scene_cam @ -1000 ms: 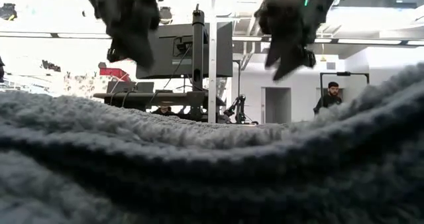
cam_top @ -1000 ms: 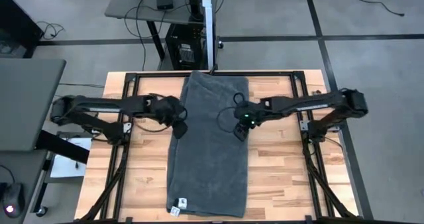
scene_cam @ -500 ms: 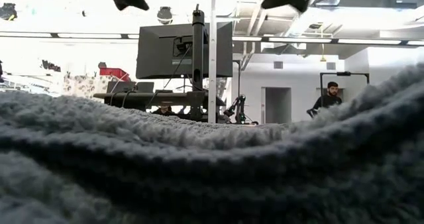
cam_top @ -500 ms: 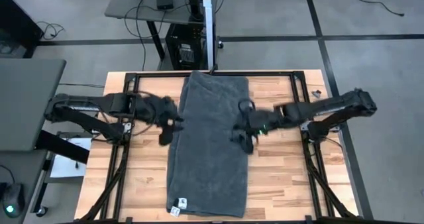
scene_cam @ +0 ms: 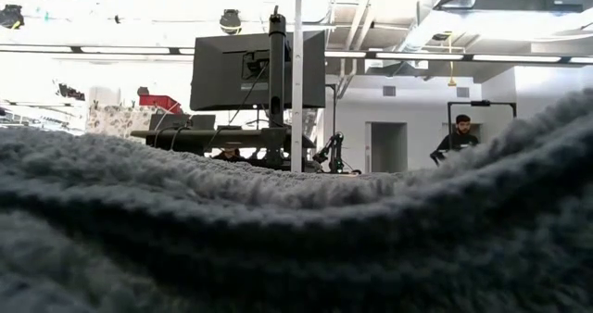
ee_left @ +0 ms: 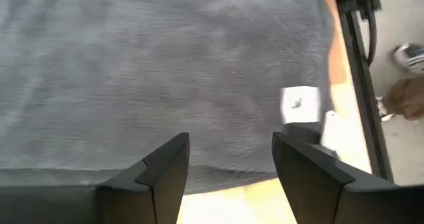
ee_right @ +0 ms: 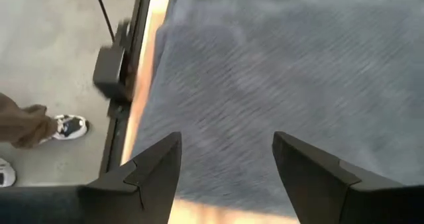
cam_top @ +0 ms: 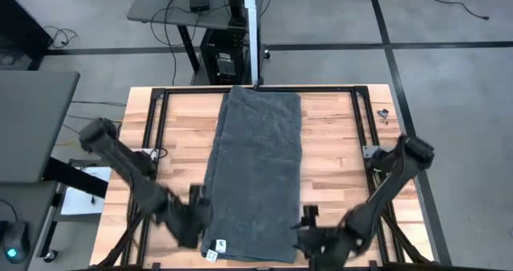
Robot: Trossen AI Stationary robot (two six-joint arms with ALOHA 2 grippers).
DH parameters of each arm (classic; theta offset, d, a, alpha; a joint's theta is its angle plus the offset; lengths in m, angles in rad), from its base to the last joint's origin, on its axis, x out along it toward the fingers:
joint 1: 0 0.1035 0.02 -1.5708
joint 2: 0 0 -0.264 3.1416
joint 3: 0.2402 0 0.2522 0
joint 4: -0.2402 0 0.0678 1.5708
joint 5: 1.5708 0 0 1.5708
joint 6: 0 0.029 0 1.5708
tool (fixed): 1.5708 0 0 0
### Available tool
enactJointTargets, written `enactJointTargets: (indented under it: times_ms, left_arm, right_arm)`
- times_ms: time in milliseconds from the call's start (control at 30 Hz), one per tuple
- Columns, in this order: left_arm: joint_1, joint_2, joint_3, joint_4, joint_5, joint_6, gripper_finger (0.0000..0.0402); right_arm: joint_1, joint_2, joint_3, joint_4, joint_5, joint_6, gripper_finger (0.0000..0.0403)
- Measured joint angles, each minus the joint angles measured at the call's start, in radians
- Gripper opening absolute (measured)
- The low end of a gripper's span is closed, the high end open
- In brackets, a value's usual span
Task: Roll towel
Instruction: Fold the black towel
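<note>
Left gripper (cam_top: 195,215) sits at the near-left edge of the towel (cam_top: 255,175), fingers (ee_left: 165,168) spread apart, nothing between them; its wrist view looks down on grey terry, with the white tag (ee_left: 299,105) at the towel's edge. The towel lies flat, unrolled, a long strip down the middle of the table (cam_top: 337,155), far end at the table's back edge, near end at the front edge. Right gripper (cam_top: 309,237) is at the near-right corner of the towel, jaws also wide, empty, over cloth and table edge. In the low view, terry fills the foreground and a person (scene_cam: 454,137) stands in the room behind.
</note>
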Motion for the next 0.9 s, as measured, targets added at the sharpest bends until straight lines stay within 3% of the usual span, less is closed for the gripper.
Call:
enactJointTargets:
  times_ms: [200,433,633,900]
  left_arm:
    - [-0.087,0.304,0.259,-0.074,-0.018,-0.096,0.0199]
    - [-0.11,0.558,0.481,-0.196,-0.033,-0.219,0.0199]
    - [-0.109,0.656,0.54,-0.273,-0.034,-0.322,0.0199]
    - [-0.12,0.667,0.532,-0.266,-0.032,-0.307,0.0199]
  right_arm:
    - [0.043,0.108,0.085,0.001,0.002,0.071,0.0231]
    - [0.039,0.122,0.1,-0.005,0.007,0.07,0.0231]
    - [0.027,0.12,0.1,-0.004,0.007,0.113,0.0231]
    - [0.028,0.12,0.1,-0.004,0.007,0.115,0.023]
